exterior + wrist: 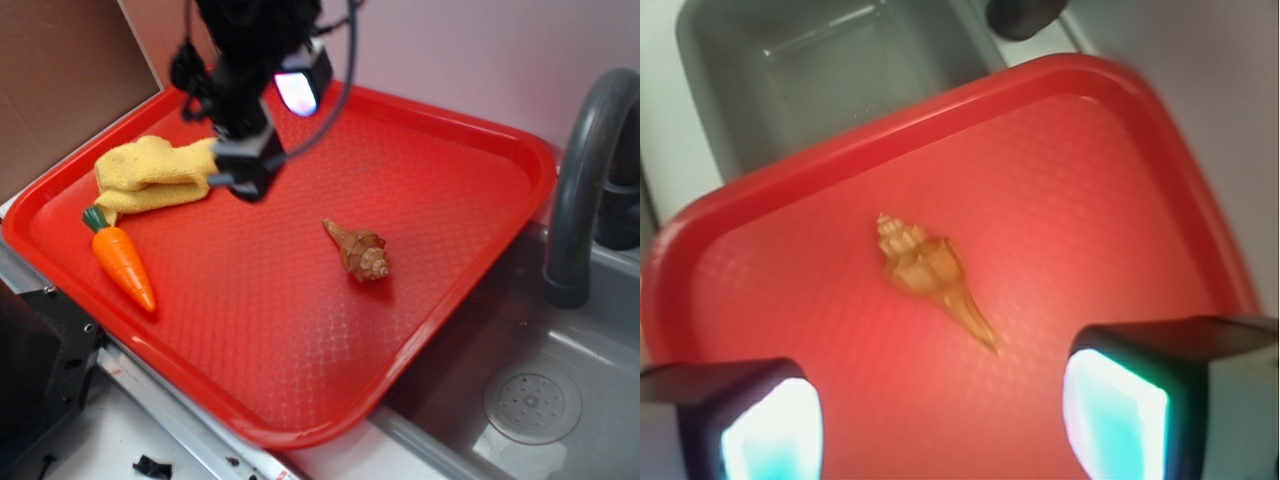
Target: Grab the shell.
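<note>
Shell (358,250) seen lying mid-tray, untouched, on red tray (300,380). Gripper (940,420) held above, left of shell, jaws spread, nothing held. Approach, descent, closing all left undone.

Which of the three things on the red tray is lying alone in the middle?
The shell, tan-brown and spiral, lies alone mid-tray. The orange carrot and yellow cloth sit together near the tray's far-left edge.
</note>
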### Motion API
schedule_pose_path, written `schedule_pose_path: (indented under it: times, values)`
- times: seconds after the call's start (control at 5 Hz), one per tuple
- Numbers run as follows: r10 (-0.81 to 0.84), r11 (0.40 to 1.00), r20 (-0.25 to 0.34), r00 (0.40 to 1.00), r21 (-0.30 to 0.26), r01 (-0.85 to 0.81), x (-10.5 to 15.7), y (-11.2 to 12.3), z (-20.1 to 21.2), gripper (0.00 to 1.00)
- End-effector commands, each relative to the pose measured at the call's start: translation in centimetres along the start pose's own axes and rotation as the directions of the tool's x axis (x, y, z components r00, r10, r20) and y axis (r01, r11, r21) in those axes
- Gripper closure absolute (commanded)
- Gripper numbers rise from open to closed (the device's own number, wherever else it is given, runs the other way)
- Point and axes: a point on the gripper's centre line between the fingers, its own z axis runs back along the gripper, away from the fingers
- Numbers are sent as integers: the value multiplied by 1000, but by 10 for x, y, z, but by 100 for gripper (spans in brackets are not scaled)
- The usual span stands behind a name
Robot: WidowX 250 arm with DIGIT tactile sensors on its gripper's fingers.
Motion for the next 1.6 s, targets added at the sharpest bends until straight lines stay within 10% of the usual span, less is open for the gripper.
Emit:
schedule_pose_path:
  times: [0.0, 0.4, 0.6, 1.0, 1.4]
  values:
    - [-76, 996, -48, 996, -44, 74, 18, -6, -54, 0]
    - [-144, 987, -117, 983, -83, 135, 22, -12, -89, 0]
    - [-122, 991, -107, 987, -75, 114, 23, -14, -90, 100]
    - [162, 984, -74, 984, -67, -167, 11, -1, -49, 100]
    - [615, 787, -42, 787, -32, -617, -27, 2, 55, 100]
